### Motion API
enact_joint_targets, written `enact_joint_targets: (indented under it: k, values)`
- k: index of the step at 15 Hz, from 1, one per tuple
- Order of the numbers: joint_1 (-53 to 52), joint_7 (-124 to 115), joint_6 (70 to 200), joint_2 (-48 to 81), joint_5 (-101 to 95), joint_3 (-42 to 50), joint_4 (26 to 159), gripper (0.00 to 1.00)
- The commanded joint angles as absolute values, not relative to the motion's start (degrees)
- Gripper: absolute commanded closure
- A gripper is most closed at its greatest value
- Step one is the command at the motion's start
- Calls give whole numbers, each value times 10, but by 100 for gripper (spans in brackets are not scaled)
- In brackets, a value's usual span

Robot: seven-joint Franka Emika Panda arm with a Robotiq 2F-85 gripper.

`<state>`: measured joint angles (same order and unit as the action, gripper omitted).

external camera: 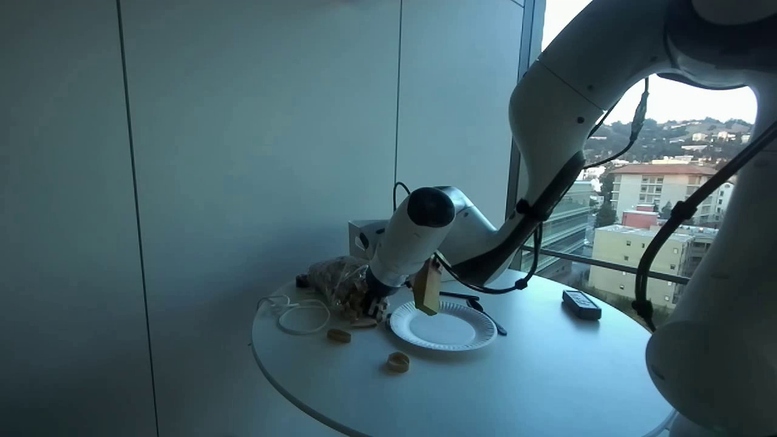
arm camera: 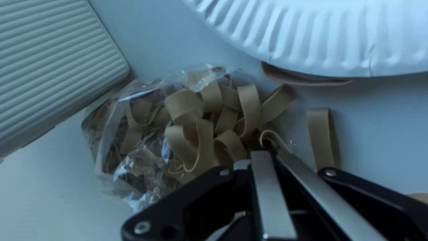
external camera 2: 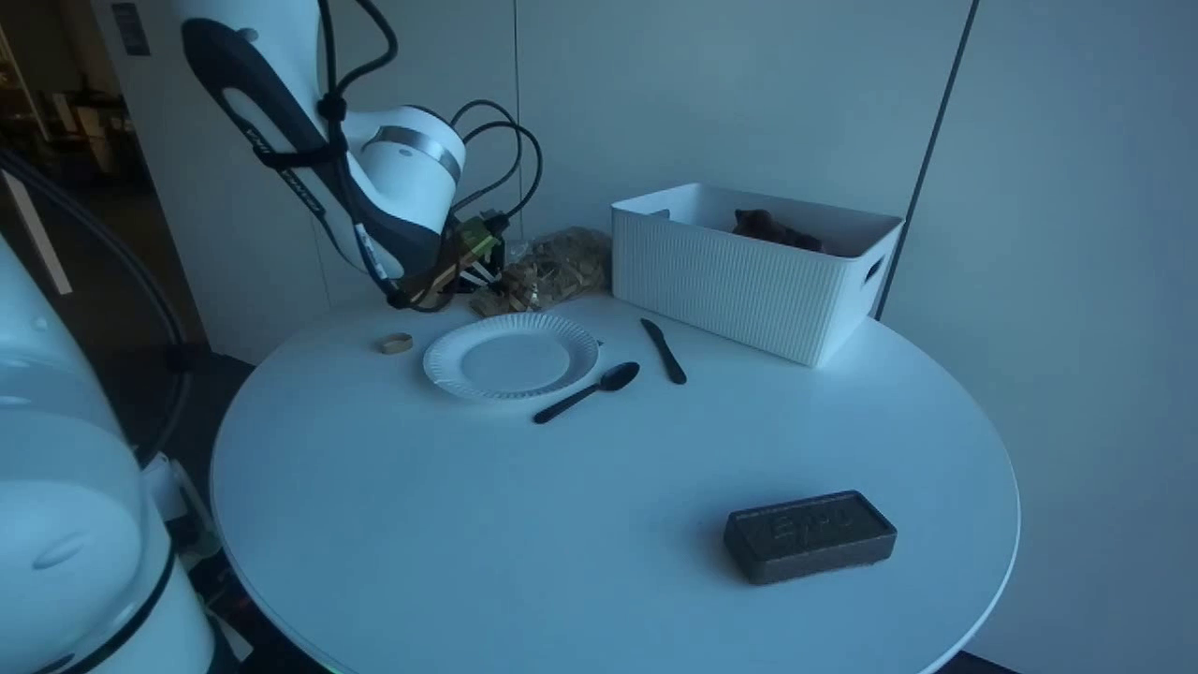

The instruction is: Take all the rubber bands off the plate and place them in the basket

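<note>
Tan rubber bands lie heaped in a clear plastic bag (arm camera: 187, 127), also in both exterior views (external camera: 340, 282) (external camera 2: 562, 267). Loose rubber bands (arm camera: 321, 137) (external camera: 397, 362) (external camera 2: 396, 344) lie on the table; one touches or lies beside the plate's edge. The white plate (external camera: 443, 328) (external camera 2: 510, 360) (arm camera: 317, 36) is bare. My gripper (arm camera: 272, 155) (external camera: 373, 306) (external camera 2: 482, 273) is low beside the bag's mouth, its fingers drawn together on a rubber band (arm camera: 273, 135) that curls out at the tips. No brown woven basket shows; a white ribbed basket-like box (external camera 2: 730, 281) (arm camera: 50, 67) stands behind the bag.
A brown object (external camera 2: 775, 229) sits in the white box. A black spoon (external camera 2: 590, 391) and a black knife (external camera 2: 664, 351) lie beside the plate. A dark block (external camera 2: 810, 536) (external camera: 581, 304) is on the table. A white cable (external camera: 303, 312) lies near the bag. A wall stands behind.
</note>
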<state>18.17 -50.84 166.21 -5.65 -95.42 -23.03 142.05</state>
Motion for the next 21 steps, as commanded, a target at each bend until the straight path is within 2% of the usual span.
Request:
enact_joint_targets:
  k: [1,3,4,6,13,15,16,19,21]
  values:
    - [176,-577,1624,-29,-1017,-240,1389,94]
    - [175,-597,1604,-19,-1034,-241,1386,93]
    - [174,-609,1591,-16,-1038,-241,1386,68]
    - [172,-611,1576,-10,-1032,-241,1390,68]
    - [173,-559,1622,-62,-919,-235,1430,24]
    - [174,-518,1657,-83,-859,-231,1451,7]
    - [95,-469,1668,-86,-801,-149,1467,1]
    - [48,-369,1673,-111,-668,-102,1507,0]
    - [63,-329,1683,-144,-647,-116,1525,0]
